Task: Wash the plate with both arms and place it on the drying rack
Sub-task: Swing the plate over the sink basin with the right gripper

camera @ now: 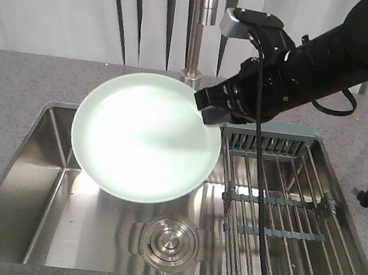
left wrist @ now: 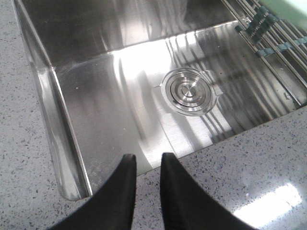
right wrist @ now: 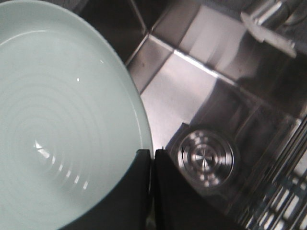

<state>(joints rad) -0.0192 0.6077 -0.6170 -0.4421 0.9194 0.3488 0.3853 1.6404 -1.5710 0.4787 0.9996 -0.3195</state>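
The pale mint-green plate [camera: 143,135] hangs tilted in the air over the sink, its face toward the front camera. My right gripper [camera: 206,110] is shut on its right rim; the black right arm [camera: 317,57] reaches in from the upper right. In the right wrist view the plate's ringed upper face fills the left, with the gripper [right wrist: 152,155] pinching its edge. My left gripper [left wrist: 148,160] is open and empty, raised in front of the sink's left side. The drying rack [camera: 283,205] lies across the sink's right half, and a corner shows in the left wrist view [left wrist: 276,33].
The steel sink basin [camera: 42,186] has a round drain [camera: 170,244], also seen in the left wrist view [left wrist: 188,91] and the right wrist view [right wrist: 205,158]. A chrome faucet column [camera: 200,24] stands behind the plate. Speckled grey countertop [camera: 15,81] surrounds the sink.
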